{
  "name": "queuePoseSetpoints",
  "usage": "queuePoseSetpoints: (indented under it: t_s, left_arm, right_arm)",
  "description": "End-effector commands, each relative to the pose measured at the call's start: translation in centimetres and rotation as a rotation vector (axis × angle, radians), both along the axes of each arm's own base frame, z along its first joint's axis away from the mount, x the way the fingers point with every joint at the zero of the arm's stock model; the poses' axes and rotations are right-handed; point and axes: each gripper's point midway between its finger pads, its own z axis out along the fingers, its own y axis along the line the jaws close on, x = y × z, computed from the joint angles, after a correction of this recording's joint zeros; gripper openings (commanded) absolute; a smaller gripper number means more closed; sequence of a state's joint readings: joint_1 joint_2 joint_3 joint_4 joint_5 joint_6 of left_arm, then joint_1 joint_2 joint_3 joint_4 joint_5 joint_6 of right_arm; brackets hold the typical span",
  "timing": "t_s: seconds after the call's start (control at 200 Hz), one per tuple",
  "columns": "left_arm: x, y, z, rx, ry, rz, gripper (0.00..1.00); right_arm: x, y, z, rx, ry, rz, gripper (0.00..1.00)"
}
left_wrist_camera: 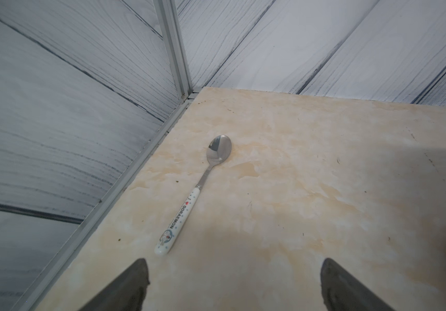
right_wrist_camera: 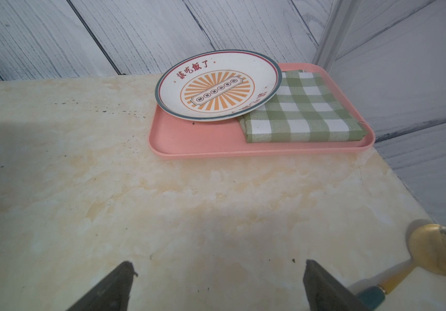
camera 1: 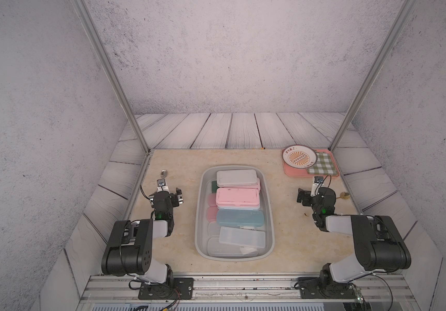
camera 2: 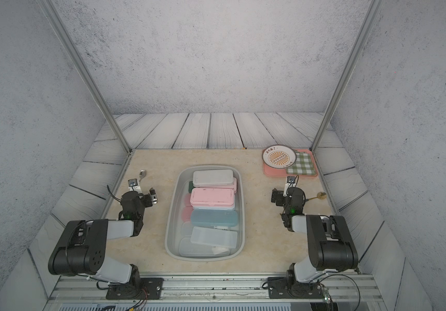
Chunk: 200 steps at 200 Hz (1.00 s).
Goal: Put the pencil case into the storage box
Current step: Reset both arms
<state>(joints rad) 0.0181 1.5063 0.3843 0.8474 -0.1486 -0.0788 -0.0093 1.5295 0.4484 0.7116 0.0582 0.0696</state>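
The storage box (camera 1: 199,215) (camera 2: 169,223), a large light-grey tub, stands mid-table in both top views. Several pencil cases lie stacked inside it: a white one (camera 1: 236,178) at the far end, a pink one (camera 1: 237,198) (camera 2: 212,198), a blue one (camera 1: 240,218) and a translucent one (camera 1: 242,237) nearest me. Every case I see is inside the box. My left gripper (camera 1: 165,196) (camera 2: 139,198) (left_wrist_camera: 234,269) hovers open left of the box, over bare table. Right of the box, my right gripper (camera 1: 317,195) (camera 2: 290,195) (right_wrist_camera: 217,269) is open too, holding nothing.
A steel spoon with a white handle (left_wrist_camera: 197,194) (camera 1: 164,173) lies just beyond the left gripper. A gold spoon (right_wrist_camera: 440,253) (camera 1: 344,195) lies beside the right gripper. A salmon-pink tray (right_wrist_camera: 203,145) (camera 1: 297,172) with a plate (right_wrist_camera: 217,83) and checked cloth (right_wrist_camera: 302,113) sits at the far right corner.
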Motion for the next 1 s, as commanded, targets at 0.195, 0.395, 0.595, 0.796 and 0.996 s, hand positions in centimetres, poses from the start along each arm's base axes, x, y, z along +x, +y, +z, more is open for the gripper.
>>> queuePoseSetpoints:
  t_s: [0.195,0.395,0.595,0.796,0.996]
  left_arm:
    - [-0.2,-2.6,0.5,0.015,-0.042,-0.156,1.00]
    - [-0.4,-2.4,0.5,0.013,-0.050,-0.144,1.00]
    - [-0.5,-2.9,0.7,0.015,-0.063,-0.179,1.00]
    - [-0.8,-2.5,0.7,0.012,-0.073,-0.153,1.00]
    - [-0.9,-2.1,0.7,0.004,-0.077,-0.130,1.00]
  right_arm:
    - [0.3,0.2,0.5,-0.006,-0.010,0.011,0.99]
    - [0.3,0.2,0.5,-0.007,-0.011,0.009,0.99]
    - [0.3,0.2,0.5,-0.007,-0.009,0.010,0.99]
    - [0.3,0.2,0.5,-0.007,-0.010,0.010,0.99]
    - [0.4,0.2,0.6,-0.007,-0.012,0.010,0.99]
